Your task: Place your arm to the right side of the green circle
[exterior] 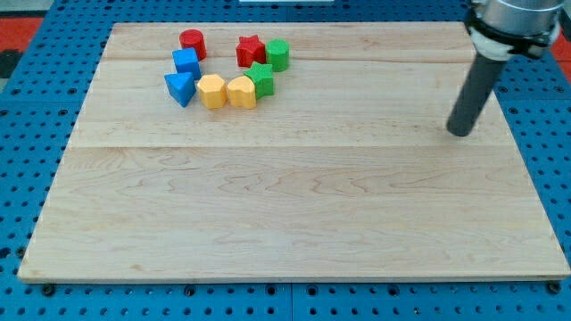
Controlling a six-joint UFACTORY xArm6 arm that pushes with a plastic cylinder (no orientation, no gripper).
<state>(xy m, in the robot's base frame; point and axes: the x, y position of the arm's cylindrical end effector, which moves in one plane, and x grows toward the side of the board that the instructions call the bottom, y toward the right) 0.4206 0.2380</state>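
my tip (460,132) — a bare rod, gripping nothing — is resting on the wooden board (294,214) well apart from the green circle (278,54), toward the view's right.

The table (294,205) is pale wood with visible grain, smooth and matt; the green circle (277,54) looks smooth and slightly glossy; the rod (473,94) is dark and matt

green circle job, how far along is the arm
Partly done. My tip is already on the right of the green circle, but far off near the board's right edge and lower in the view. Nothing is being pushed. Left: slide left and up, stopping just beside the circle without touching it.
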